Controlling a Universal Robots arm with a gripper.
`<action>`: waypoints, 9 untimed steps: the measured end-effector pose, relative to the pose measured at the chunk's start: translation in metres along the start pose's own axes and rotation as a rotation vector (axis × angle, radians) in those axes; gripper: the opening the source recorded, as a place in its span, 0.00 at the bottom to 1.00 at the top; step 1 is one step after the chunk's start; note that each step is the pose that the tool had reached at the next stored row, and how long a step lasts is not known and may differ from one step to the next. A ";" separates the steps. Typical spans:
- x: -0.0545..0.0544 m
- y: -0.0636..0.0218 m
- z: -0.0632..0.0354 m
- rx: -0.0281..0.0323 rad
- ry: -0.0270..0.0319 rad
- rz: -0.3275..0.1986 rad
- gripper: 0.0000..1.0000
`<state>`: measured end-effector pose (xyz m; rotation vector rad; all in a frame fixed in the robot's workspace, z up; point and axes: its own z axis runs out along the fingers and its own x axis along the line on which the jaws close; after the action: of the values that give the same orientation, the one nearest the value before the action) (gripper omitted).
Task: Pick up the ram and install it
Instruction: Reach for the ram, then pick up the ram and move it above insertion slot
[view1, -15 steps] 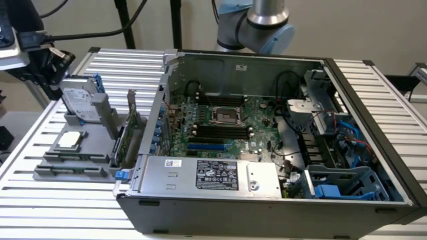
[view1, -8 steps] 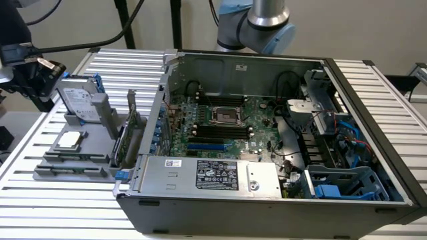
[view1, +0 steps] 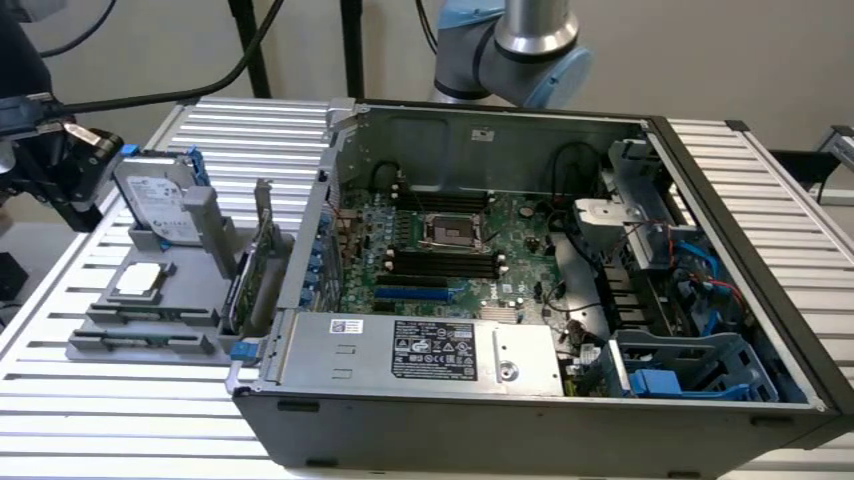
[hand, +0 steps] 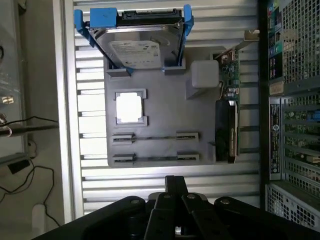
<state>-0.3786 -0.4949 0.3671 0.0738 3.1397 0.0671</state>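
The fingers (hand: 175, 186) are clenched on nothing and hover over the gray tray (hand: 165, 115), which sits on the counter at the exterior view's left. The ram (hand: 155, 158) stands on edge in the tray's holders. I count what look like two sticks, one processor chip (hand: 129, 107), one hard drive (hand: 135, 47), one expansion card (hand: 226, 120), then one open computer case (view1: 534, 430). For a good pick, I judge the fingers must release wide, centre mid-stick, squeeze the flat faces and lift straight.

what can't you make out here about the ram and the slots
ram, wrist view: seen edge-on, chips hidden
memory slots, exterior view: too small to tell which are free
gripper, wrist view: shut, body cut off by picture edge
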 end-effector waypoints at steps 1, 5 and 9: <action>0.000 0.0000 0.0005 0.0002 -0.0008 -0.008 0.11; 0.002 -0.0002 0.0011 0.0020 0.0004 -0.041 0.11; 0.002 -0.0001 0.0011 0.0019 0.0007 -0.043 0.11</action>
<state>-0.3807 -0.4949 0.3659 0.0068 3.1405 0.0641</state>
